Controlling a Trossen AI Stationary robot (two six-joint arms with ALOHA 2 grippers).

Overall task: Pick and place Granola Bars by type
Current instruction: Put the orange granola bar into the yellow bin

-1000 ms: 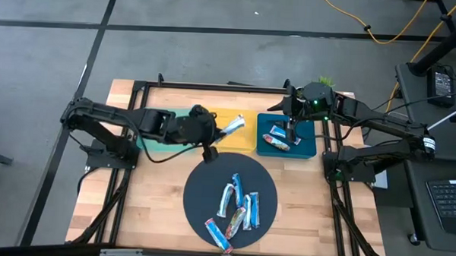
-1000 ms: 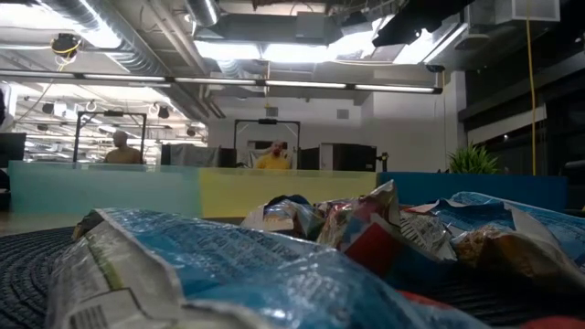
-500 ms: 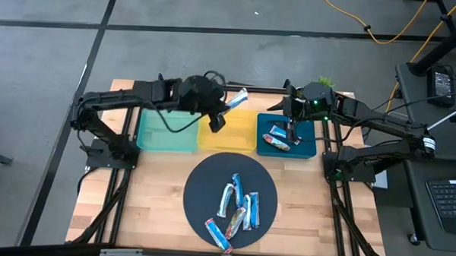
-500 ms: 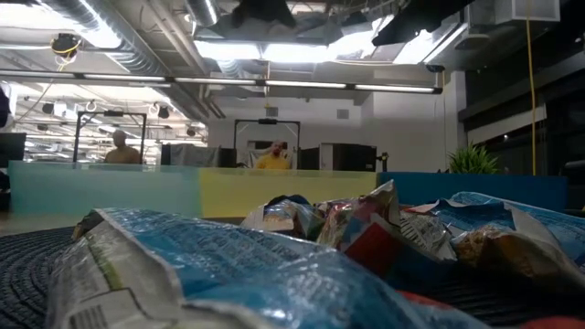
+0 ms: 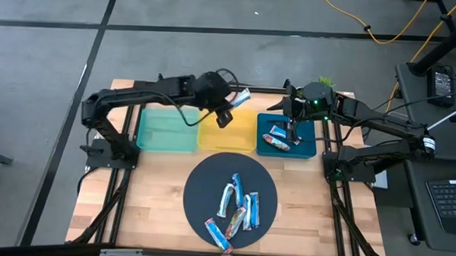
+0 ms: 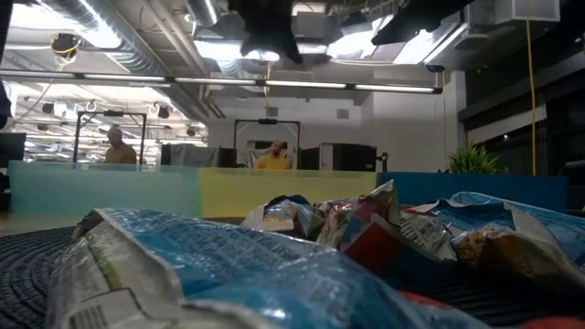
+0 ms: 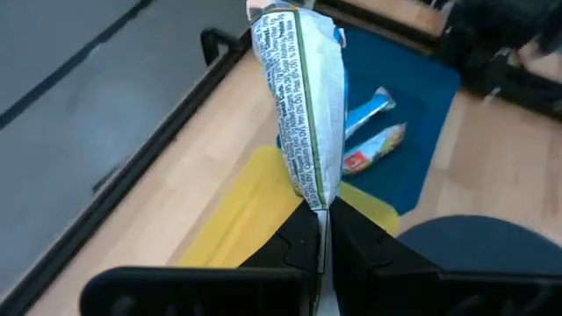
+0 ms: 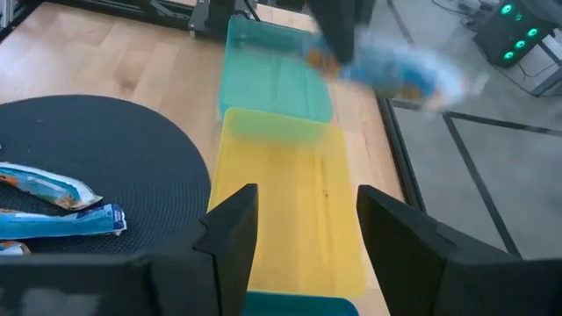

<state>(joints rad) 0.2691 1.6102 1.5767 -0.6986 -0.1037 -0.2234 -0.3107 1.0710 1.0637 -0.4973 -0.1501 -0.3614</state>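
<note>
Your left gripper (image 5: pixel 230 111) clamps a silver bar (image 5: pixel 239 99) above the yellow tray (image 5: pixel 226 135) — right gripper (image 5: pixel 288 135) half open over the blue tray (image 5: pixel 307 148).

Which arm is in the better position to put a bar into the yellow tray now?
The left. Its end effector is shut on a silver-white bar above the yellow tray. The right end effector is open, holds nothing and hangs over the blue tray.
</note>
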